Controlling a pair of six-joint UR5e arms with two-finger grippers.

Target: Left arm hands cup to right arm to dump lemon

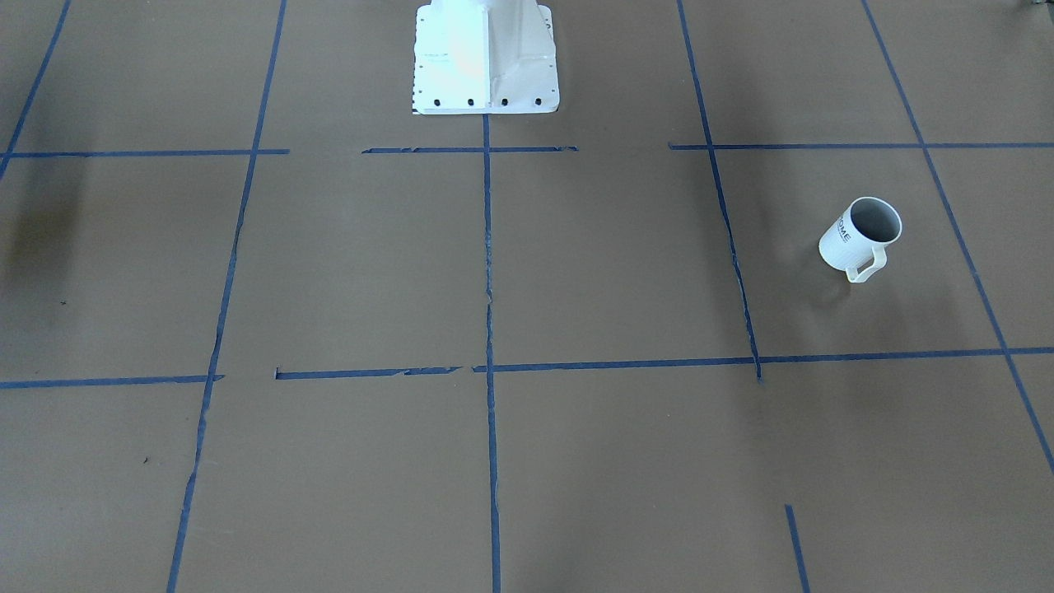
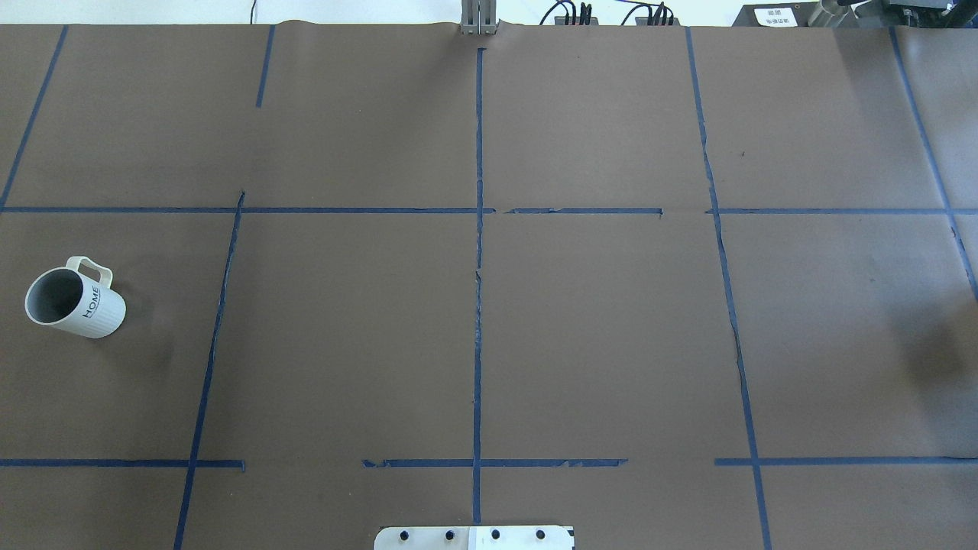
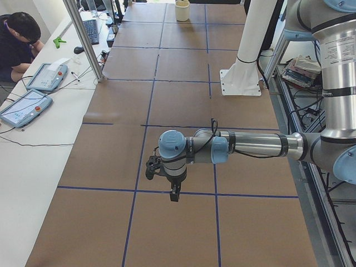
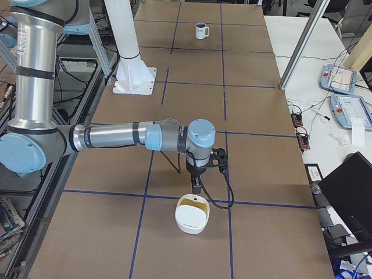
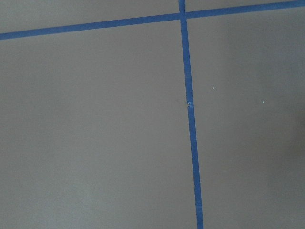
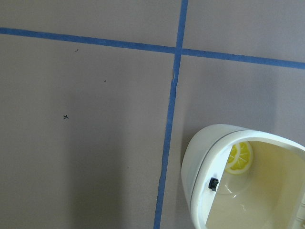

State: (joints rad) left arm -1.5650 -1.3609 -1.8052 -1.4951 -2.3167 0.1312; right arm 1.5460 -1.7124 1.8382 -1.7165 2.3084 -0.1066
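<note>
The cup (image 2: 88, 305) is a white mug with "HOME" on its side and stands upright on the table far out on my left side. It also shows in the front-facing view (image 1: 856, 239) and far off in the right side view (image 3: 182, 10) (image 4: 201, 30). Its grey inside shows no lemon; the lemon is in the cream container. My left gripper (image 3: 173, 192) hangs over the table well away from the cup. My right gripper (image 4: 197, 187) hangs just above a cream container. Both show only in the side views, so I cannot tell whether they are open or shut.
A cream oval container (image 4: 189, 224) sits on the table under my right gripper; the right wrist view shows its wall (image 6: 200, 162) and a yellow slice-patterned piece (image 6: 239, 157) inside. The white robot base (image 1: 486, 58) stands at the table's middle edge. Blue tape lines cross the brown table.
</note>
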